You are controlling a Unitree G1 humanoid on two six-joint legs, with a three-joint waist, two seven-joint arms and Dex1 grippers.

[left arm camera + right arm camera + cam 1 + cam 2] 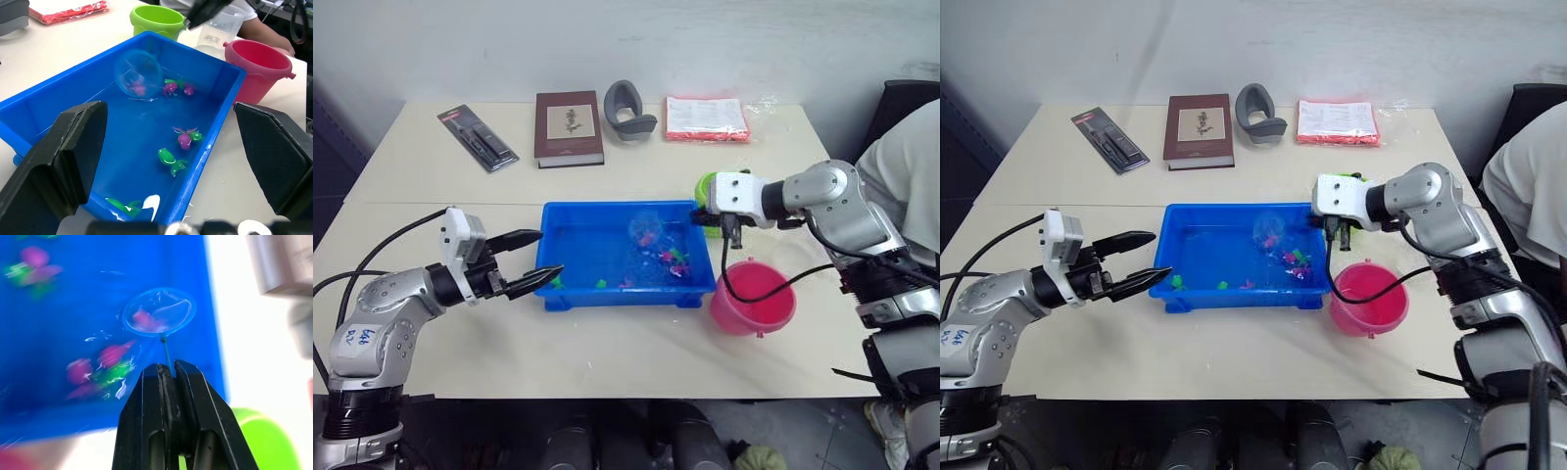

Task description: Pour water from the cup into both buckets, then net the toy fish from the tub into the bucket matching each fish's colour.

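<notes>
The blue tub [592,250] sits mid-table with water and several small green and pink toy fish [185,139] in it. My right gripper [168,367] is shut on the net's thin handle above the tub's far right corner. The net hoop [159,312] is over the water with a pink fish seen through it. My left gripper [548,253] is open at the tub's left end, holding nothing. The green bucket [156,19] stands behind the tub's right corner, partly hidden by my right wrist. The pink bucket [754,299] is at the tub's front right. The clear cup [217,32] stands between the buckets.
Along the table's far edge lie a black packaged item [477,137], a brown book [569,127], a grey curved object [628,110] and a red-and-white packet [707,117]. A person in white [901,176] is at the right edge.
</notes>
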